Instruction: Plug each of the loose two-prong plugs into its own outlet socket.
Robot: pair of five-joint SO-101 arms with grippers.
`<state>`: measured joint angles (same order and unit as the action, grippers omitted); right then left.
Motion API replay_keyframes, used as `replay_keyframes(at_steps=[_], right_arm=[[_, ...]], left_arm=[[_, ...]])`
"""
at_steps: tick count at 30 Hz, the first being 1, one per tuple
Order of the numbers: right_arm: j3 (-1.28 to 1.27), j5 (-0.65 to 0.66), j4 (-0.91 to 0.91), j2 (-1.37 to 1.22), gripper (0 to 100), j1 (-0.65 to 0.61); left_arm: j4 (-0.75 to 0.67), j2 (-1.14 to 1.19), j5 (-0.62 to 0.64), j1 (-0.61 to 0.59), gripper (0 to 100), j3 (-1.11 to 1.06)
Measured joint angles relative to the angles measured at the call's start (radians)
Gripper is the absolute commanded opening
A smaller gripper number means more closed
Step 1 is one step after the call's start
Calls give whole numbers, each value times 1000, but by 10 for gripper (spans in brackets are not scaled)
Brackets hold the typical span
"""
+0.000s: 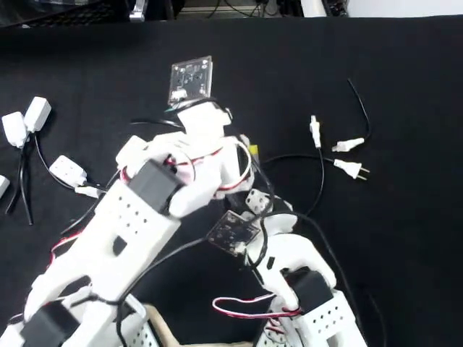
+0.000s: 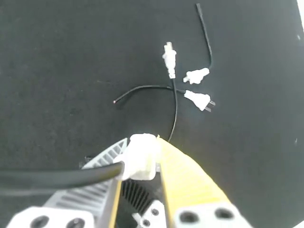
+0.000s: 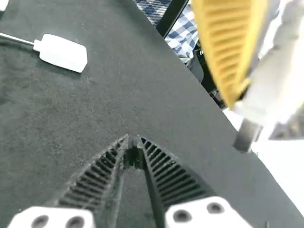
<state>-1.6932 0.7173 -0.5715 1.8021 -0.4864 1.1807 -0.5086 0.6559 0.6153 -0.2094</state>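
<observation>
My left gripper (image 2: 142,148) is shut on a white outlet socket (image 2: 141,164) whose black cable runs off to one side. It hangs over the middle of the black table, its yellow finger (image 1: 252,150) showing in the high view. Beyond it three loose white two-prong plugs lie close together: one (image 2: 168,59), a second (image 2: 197,75) and a third (image 2: 199,100), each on a thin black wire. In the high view they sit at the right (image 1: 349,145). My right gripper (image 3: 133,142) is shut on nothing, low over the cloth beneath the left gripper.
Several more white sockets lie at the table's left (image 1: 36,112) (image 1: 69,170), one of them ahead of the right gripper (image 3: 61,52). Black cables (image 1: 29,181) trail from them. The two arms overlap at the table's centre. The table's edge (image 3: 190,80) runs close by.
</observation>
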Motion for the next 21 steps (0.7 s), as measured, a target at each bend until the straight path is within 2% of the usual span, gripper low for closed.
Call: replay_keyframes(at_steps=[5,13,17,21], right_arm=[[0,18,12,0,11,-2],[0,20,12,0,11,8],[2,25,-8,0,11,8],[3,98,-80,0,11,-41]], left_arm=[[2,-52,-64,43,30,-38],[2,-55,-109,43,30,-38],[2,-55,-115,11,30,-38],[2,-55,-187,-18,30,-48]])
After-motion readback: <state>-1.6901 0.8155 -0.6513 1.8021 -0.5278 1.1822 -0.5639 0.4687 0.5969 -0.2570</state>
